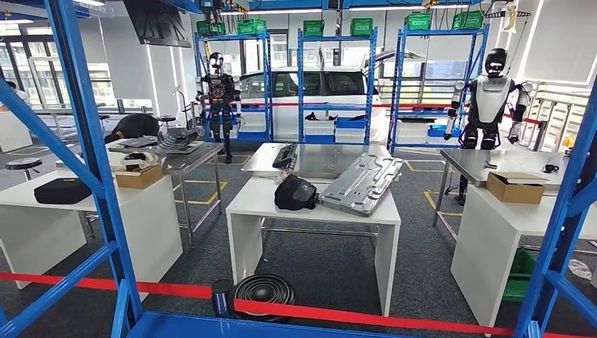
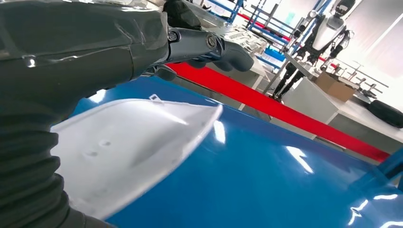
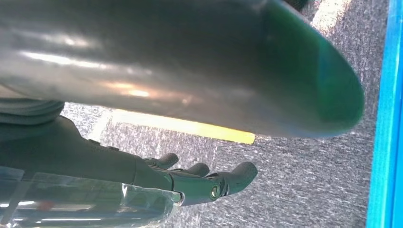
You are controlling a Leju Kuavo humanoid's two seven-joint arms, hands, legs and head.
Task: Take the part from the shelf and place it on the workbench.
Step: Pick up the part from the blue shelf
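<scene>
- On the blue shelf (image 2: 266, 175), in the left wrist view, a pale sheet-like part (image 2: 128, 147) lies flat beside the left hand (image 2: 209, 50), whose fingers are stretched out above the shelf, gripping nothing
- Beyond the red tape (image 1: 338, 315), the white table (image 1: 313, 204) carries a dark helmet-like object (image 1: 296, 192) and a grey metal panel (image 1: 361, 184)
- Over grey carpet (image 3: 304, 180), the right hand (image 3: 204, 183) hangs with fingers loosely extended, empty, under a dark green curved piece (image 3: 190, 61)
</scene>
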